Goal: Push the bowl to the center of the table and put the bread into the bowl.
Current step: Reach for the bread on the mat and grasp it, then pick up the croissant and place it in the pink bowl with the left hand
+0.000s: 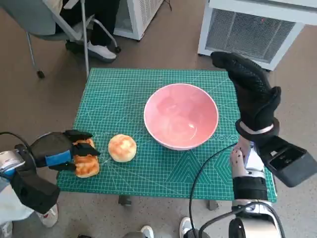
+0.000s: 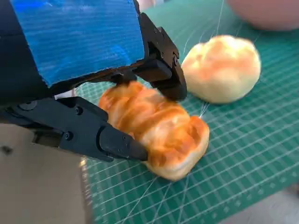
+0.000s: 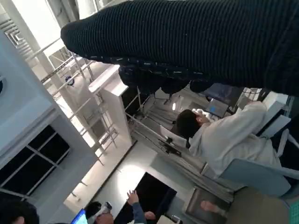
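Firmly pinched: glossy, flaky bread [image 2: 159, 128], left hand [image 2: 93, 79].

In the left wrist view, pink bowl [image 2: 266, 13] blurred and cut off by the edge, right hand [image 3: 196, 42] fingers unseen

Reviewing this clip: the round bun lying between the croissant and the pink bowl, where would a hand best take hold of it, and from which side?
Across its rounded flanks, from above. The round bun sits dome-up on the green mat, free on every side, and looks soft, so probably a light pinch across its widest part. The left hand is nearer but already grips the croissant; the right hand is raised beside the pink bowl.
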Action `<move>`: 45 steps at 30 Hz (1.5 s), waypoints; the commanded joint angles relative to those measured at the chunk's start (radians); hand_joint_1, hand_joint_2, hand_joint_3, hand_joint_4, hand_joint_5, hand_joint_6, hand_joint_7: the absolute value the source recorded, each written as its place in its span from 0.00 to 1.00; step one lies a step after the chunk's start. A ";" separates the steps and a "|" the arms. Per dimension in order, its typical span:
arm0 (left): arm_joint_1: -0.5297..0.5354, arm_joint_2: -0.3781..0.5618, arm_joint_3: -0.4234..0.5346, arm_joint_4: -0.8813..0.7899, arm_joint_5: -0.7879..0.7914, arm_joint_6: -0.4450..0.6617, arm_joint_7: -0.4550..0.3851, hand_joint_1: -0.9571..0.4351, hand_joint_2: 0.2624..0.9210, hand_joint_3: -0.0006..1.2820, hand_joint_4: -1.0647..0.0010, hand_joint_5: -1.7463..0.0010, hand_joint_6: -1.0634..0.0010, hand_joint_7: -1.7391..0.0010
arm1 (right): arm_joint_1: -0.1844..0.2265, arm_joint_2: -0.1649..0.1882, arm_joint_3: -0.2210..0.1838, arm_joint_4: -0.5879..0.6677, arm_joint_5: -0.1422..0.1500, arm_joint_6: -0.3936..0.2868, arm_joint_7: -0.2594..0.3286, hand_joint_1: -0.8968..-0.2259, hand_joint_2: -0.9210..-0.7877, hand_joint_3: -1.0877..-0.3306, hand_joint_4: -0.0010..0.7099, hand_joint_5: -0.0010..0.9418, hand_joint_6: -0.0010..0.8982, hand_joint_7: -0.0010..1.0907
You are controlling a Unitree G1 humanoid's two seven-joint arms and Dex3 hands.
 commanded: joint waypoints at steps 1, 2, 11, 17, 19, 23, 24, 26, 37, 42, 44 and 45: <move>-0.007 -0.027 -0.052 0.056 0.050 -0.041 0.037 0.68 1.00 0.10 0.45 0.26 0.42 0.35 | 0.026 -0.003 0.003 0.020 -0.013 -0.006 -0.006 0.43 0.00 0.37 0.33 0.03 0.00 0.61; -0.011 -0.028 -0.058 0.065 0.053 -0.046 0.045 0.68 1.00 0.10 0.45 0.24 0.41 0.37 | 0.027 -0.002 0.003 0.020 -0.014 -0.008 -0.007 0.43 0.00 0.37 0.33 0.03 0.00 0.61; -0.044 -0.018 -0.091 0.106 0.044 -0.024 0.041 0.68 1.00 0.11 0.53 0.12 0.35 0.46 | 0.030 -0.001 0.001 0.032 -0.016 -0.025 -0.012 0.43 0.00 0.37 0.33 0.04 0.00 0.61; -0.073 0.015 -0.064 0.083 -0.040 -0.005 -0.035 0.69 1.00 0.09 0.48 0.19 0.36 0.42 | 0.036 -0.001 0.003 0.028 -0.016 -0.030 -0.017 0.44 0.00 0.37 0.33 0.04 0.00 0.61; -0.083 0.029 -0.044 0.062 -0.096 0.000 -0.076 0.69 1.00 0.09 0.46 0.25 0.38 0.36 | 0.038 -0.001 0.003 0.026 -0.012 -0.028 -0.018 0.43 0.00 0.37 0.33 0.04 0.00 0.61; -0.094 0.051 0.017 -0.002 -0.222 0.021 -0.143 0.69 1.00 0.08 0.44 0.31 0.38 0.31 | 0.042 0.001 0.004 0.016 -0.009 -0.023 -0.021 0.44 0.00 0.37 0.32 0.04 0.00 0.61; -0.094 0.054 0.032 -0.019 -0.247 0.028 -0.153 0.69 1.00 0.07 0.44 0.33 0.38 0.30 | 0.043 0.001 0.004 0.014 -0.008 -0.022 -0.022 0.43 0.00 0.37 0.32 0.04 0.00 0.61; -0.099 0.053 0.081 -0.069 -0.320 0.033 -0.151 0.69 1.00 0.07 0.42 0.35 0.37 0.30 | 0.048 0.001 0.006 0.001 -0.007 -0.018 -0.025 0.43 0.00 0.37 0.32 0.05 0.00 0.61; -0.177 -0.010 0.199 -0.244 -0.508 0.097 -0.185 0.69 1.00 0.05 0.39 0.37 0.36 0.30 | 0.052 -0.003 0.012 -0.018 -0.023 -0.019 -0.051 0.41 0.00 0.37 0.31 0.06 0.00 0.62; -0.245 -0.041 0.210 -0.300 -0.523 0.133 -0.204 0.69 1.00 0.06 0.42 0.36 0.35 0.30 | 0.055 -0.011 0.013 -0.022 -0.030 -0.025 -0.058 0.43 0.00 0.37 0.30 0.06 0.00 0.62; -0.280 -0.058 0.207 -0.317 -0.523 0.144 -0.215 0.69 1.00 0.07 0.44 0.35 0.35 0.30 | 0.056 -0.014 0.011 -0.024 -0.029 -0.026 -0.057 0.44 0.00 0.36 0.30 0.07 0.00 0.62; -0.300 -0.070 0.204 -0.325 -0.517 0.148 -0.218 0.69 1.00 0.07 0.45 0.35 0.35 0.30 | 0.057 -0.015 0.011 -0.025 -0.028 -0.025 -0.057 0.44 0.00 0.36 0.29 0.07 0.00 0.62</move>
